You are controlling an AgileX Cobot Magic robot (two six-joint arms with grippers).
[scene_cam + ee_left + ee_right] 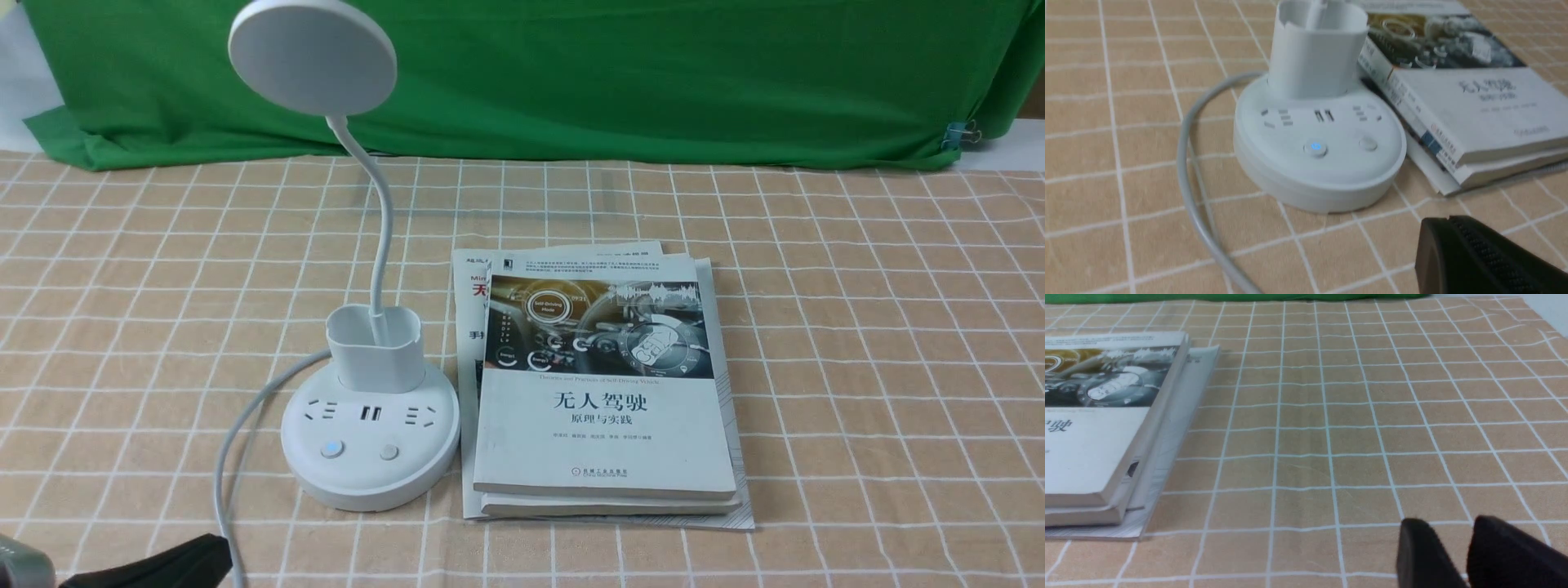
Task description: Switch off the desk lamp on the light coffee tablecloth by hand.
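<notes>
The white desk lamp (371,441) stands on the light coffee tablecloth (857,343), left of centre, with its disc head (313,55) up on the bendy neck and the oval cup (374,347) on the base. The left of its two buttons (331,448) glows blue; the right one (389,452) is unlit. In the left wrist view the base (1331,175) and the lit button (1315,148) lie ahead of my left gripper (1447,222), which is shut, empty and apart from the base. It shows at the bottom left of the front view (208,551). My right gripper (1447,539) is open and empty over bare cloth.
A stack of books (604,392) lies right against the lamp base, also in the right wrist view (1106,428). The white cord (229,457) curves from the base toward the front left edge. A green cloth (612,73) hangs at the back.
</notes>
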